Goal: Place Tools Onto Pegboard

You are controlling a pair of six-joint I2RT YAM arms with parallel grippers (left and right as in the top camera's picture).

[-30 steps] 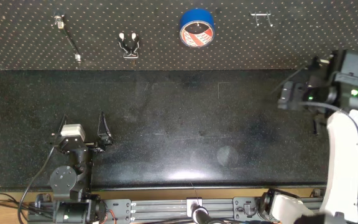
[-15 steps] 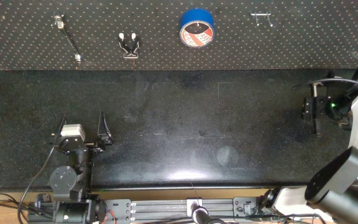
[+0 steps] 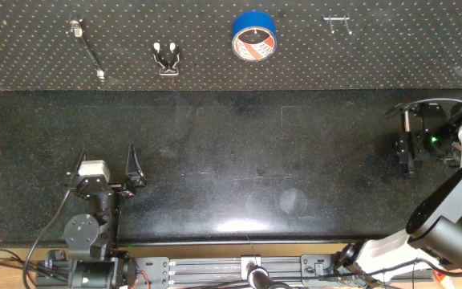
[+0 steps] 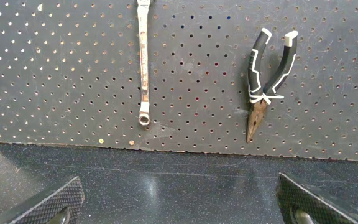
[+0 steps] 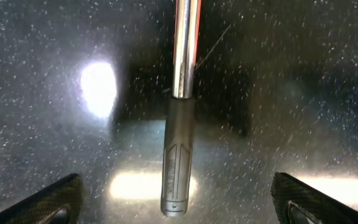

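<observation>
Top view: pegboard (image 3: 375, 56) with tape (image 3: 253, 20), pliers (image 3: 167, 58), wrench (image 3: 88, 50); left claw (image 3: 107, 154), right claw (image 5: 174, 190) agape, empty; perhaps ratchet (image 5: 180, 124) below.

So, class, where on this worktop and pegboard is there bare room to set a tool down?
The worktop is bare across its middle, between the left gripper and the tool at the right. On the pegboard, free stretches lie between tape and hook, and right of the hook. It is busiest at the left, around wrench and pliers.
</observation>
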